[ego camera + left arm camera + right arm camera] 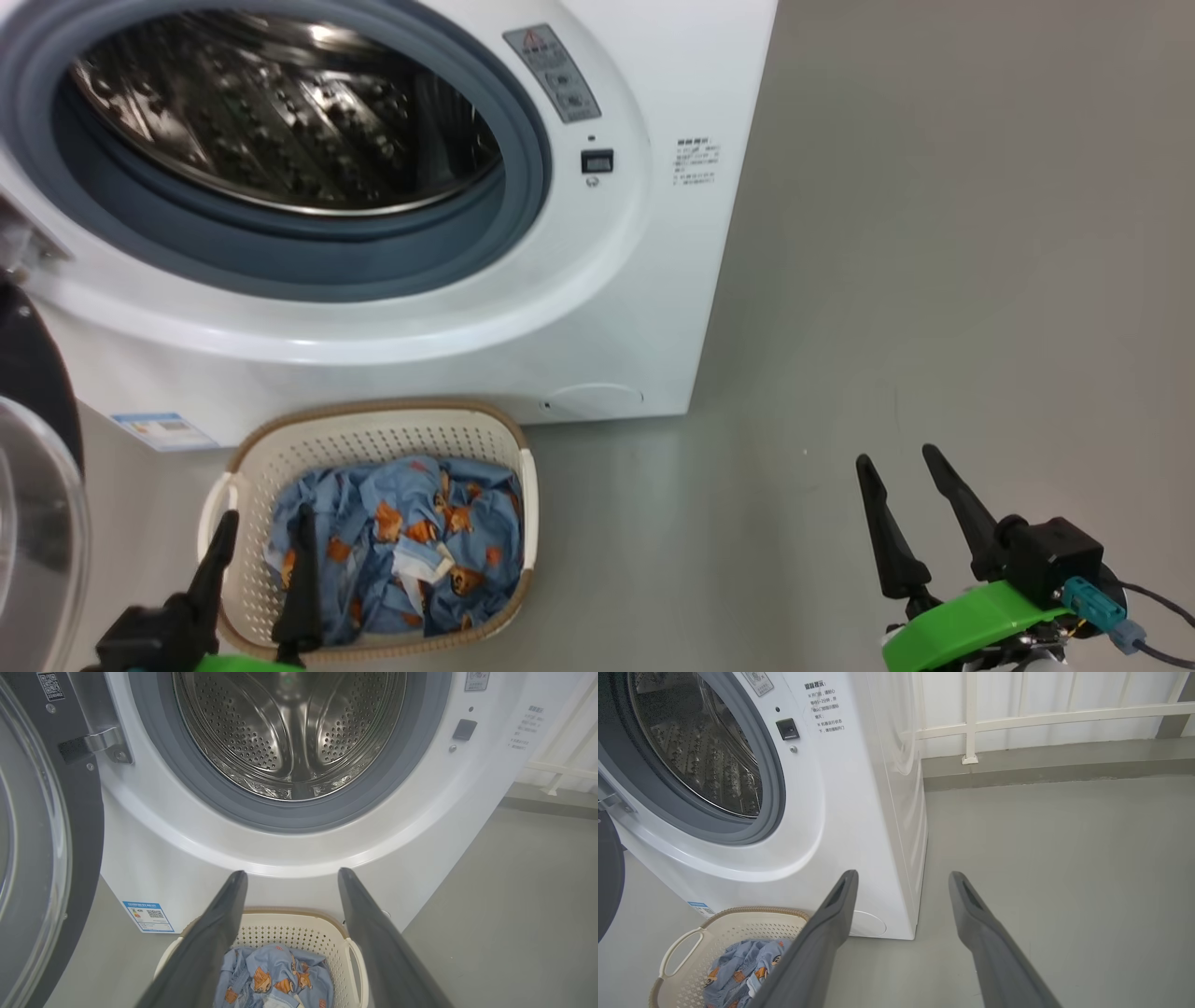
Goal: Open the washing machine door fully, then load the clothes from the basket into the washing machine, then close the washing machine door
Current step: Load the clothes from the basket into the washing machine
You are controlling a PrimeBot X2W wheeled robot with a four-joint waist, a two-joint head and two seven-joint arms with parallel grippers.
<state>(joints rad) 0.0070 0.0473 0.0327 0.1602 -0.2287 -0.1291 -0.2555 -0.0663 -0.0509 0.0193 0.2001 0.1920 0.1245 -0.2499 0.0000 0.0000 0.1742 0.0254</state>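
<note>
1. Door (pixel 33 392) of the washer stands swung out at the far left. Its black rim and glass bowl are clear of the opening, so the opening step looks done.
2. The left gripper (pixel 265 523) hangs at the near left, over the near edge of the basket (pixel 373 415). Its jaws are apart and hold nothing.
3. The basket sits on the floor (pixel 934 233) just in front of the washing machine (pixel 607 308), below the round opening. The clothes (pixel 411 541) lie bunched inside it, blue fabric with orange bears.
4. Farther back, the drum (pixel 280 112) shows bare steel with no garment in it. Loading is therefore the step in hand, and it has not begun.
5. The right gripper (pixel 901 476) is at the near right above bare floor, well apart from the basket, with its jaws spread and empty.
6. The next move probably falls to the left gripper:
   - lower the fingers into the heap and close on a thick fold;
   - lift high enough to clear the basket rim and the grey gasket;
   - let go deep in the drum so nothing trails over the lip.
</note>
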